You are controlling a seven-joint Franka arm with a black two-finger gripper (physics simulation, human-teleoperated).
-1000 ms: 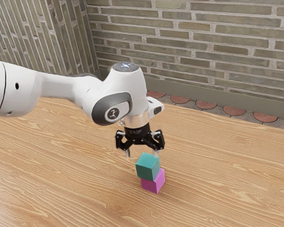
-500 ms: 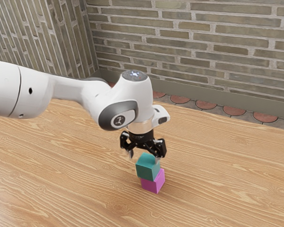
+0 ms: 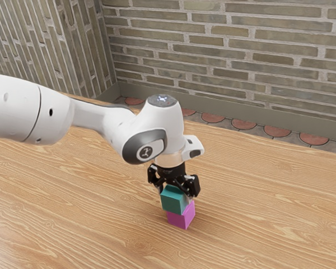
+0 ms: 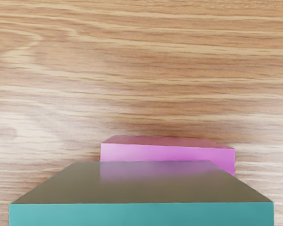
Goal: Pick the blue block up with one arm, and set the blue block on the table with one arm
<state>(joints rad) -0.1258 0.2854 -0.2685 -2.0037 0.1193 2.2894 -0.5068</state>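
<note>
Behind a broad surface of light brown, wavy-grained wood (image 3: 257, 196) stands a wall of grey-brown brick (image 3: 229, 50), and a white, jointed robot arm (image 3: 154, 126) reaches in from the exterior view's left, its black two-fingered claw (image 3: 176, 195) pointing down with the fingers spread about the upper block. That block, a blue-green cube (image 3: 173, 202), sits directly beneath the claw on top of a magenta cube (image 3: 181, 217), which rests on the surface and juts out partly from under it.
</note>
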